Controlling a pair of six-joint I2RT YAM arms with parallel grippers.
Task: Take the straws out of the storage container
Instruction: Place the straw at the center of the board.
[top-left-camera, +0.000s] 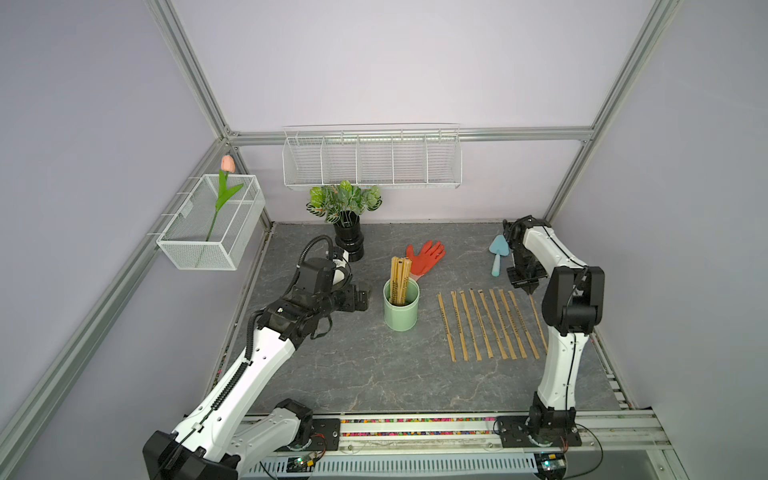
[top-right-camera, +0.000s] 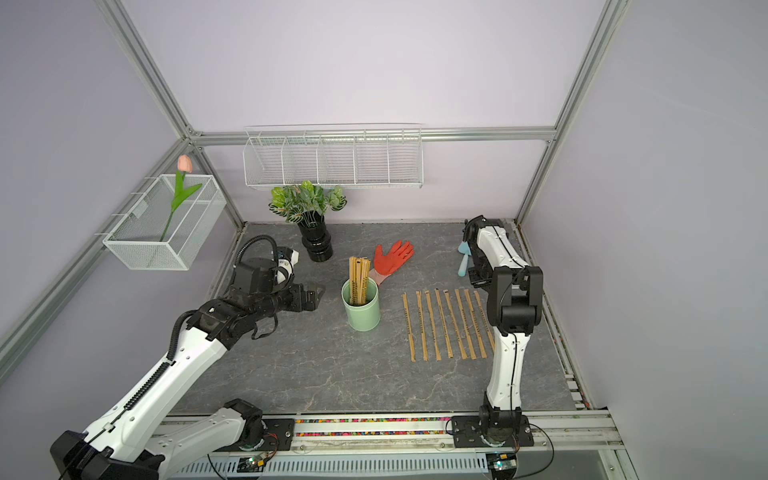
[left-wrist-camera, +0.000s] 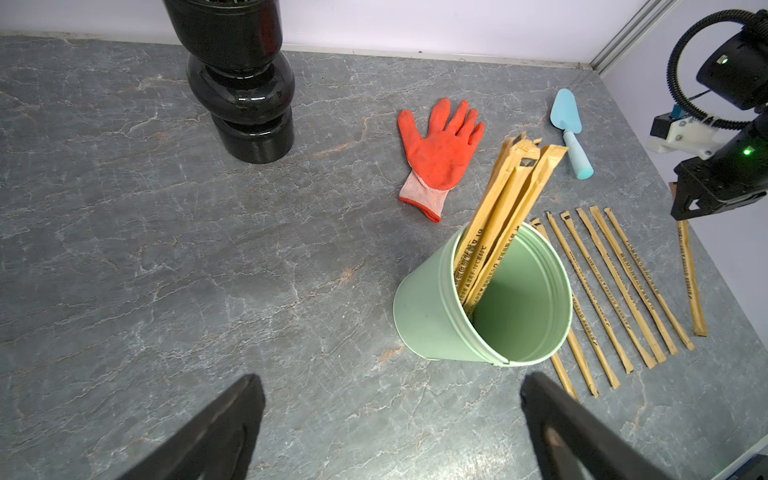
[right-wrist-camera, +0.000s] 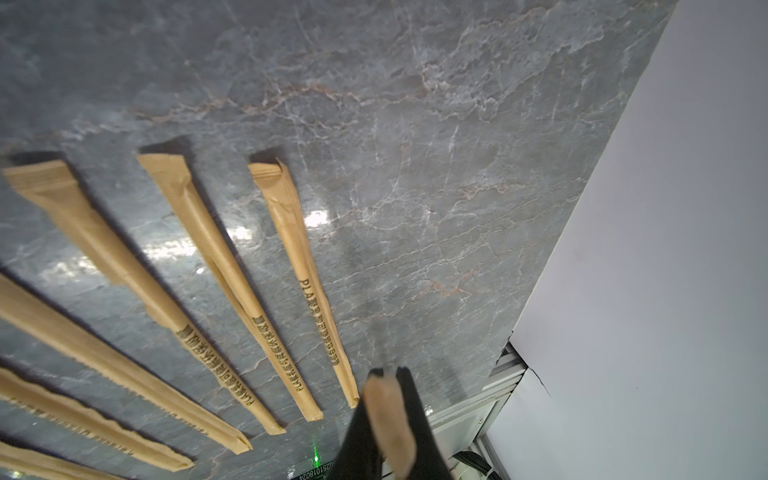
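Right gripper: jaws clenched on end of one straw; we see tan wrapper pinched between black fingers. Held straw sits at right end of row of straws laid side by side on table. Left gripper: jaws released wide, empty, just beside storage container, not touching. We see remaining straws bundled inside container, sticking out above rim, leaning toward red glove behind it. Blue trowel lies behind row.

Grey marbled tabletop carries a mint cup, rowed straws, red glove, blue trowel, black vase
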